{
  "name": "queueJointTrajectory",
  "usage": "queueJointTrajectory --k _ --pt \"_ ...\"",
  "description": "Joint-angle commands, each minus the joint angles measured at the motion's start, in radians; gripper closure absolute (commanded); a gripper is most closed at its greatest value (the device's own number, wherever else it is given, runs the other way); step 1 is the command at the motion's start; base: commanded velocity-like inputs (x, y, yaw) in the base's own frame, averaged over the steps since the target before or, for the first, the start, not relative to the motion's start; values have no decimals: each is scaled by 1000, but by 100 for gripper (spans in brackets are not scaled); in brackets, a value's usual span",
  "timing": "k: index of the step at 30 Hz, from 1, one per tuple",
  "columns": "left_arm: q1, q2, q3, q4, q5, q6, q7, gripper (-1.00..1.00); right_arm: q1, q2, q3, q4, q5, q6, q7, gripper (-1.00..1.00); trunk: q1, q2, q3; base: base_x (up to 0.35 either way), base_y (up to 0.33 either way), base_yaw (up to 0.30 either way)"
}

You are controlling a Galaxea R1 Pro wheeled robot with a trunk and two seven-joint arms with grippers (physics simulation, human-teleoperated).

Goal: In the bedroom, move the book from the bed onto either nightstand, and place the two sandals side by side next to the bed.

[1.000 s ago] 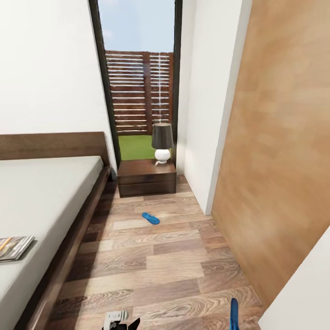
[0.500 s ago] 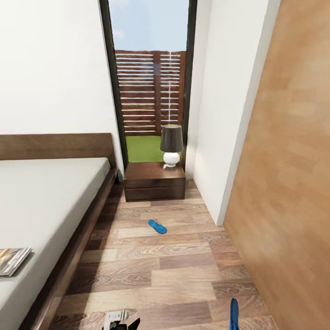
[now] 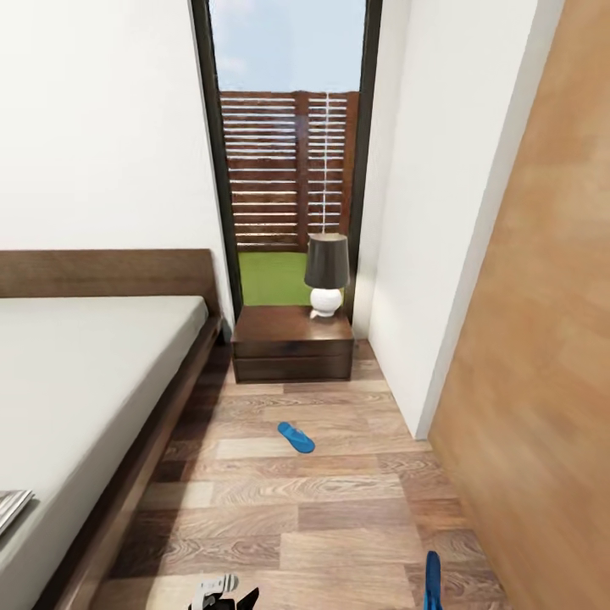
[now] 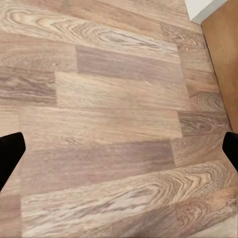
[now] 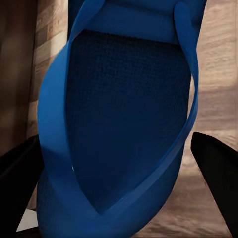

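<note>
One blue sandal (image 3: 296, 437) lies on the wood floor between the bed (image 3: 85, 381) and the right wall, short of the nightstand (image 3: 292, 343). The other sandal (image 5: 124, 124) hangs in my right gripper (image 5: 119, 171), which is shut on it; its blue tip (image 3: 433, 580) pokes up at the head view's lower edge. My left gripper (image 4: 119, 153) is open over bare floor, with its fingertips (image 4: 10, 153) wide apart, and it shows low in the head view (image 3: 224, 593). A corner of the book (image 3: 10, 508) lies on the mattress at the far left edge.
A lamp (image 3: 326, 275) with a dark shade stands on the nightstand's right side, before a tall dark-framed window (image 3: 288, 152). A wood-panelled wall (image 3: 542, 381) closes in on the right, leaving a narrow floor aisle (image 3: 322, 517) beside the bed frame.
The whole head view has shifted: the nightstand, lamp and floor sandal sit further right and lower, and the book has slid almost out at the left. Both grippers keep their places.
</note>
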Motion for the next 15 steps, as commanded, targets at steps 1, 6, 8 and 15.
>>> queueJointTrajectory --k 1,6,8,15 --pt "-1 1 -4 1 6 -4 0 -100 -1 0 -2 1 -5 2 4 100 0 0 -1 325 -74 5" --pt "-1 1 -4 1 6 -4 -1 -100 -1 0 -2 1 -5 3 4 100 0 0 -1 325 -74 1" --pt "-1 1 -4 1 6 -4 -1 -100 -1 0 -2 1 -5 3 4 100 0 0 -1 325 -74 0" --pt "-1 1 -4 1 6 -4 -1 -100 -1 0 -2 1 -5 2 4 100 0 0 -1 325 -23 0"
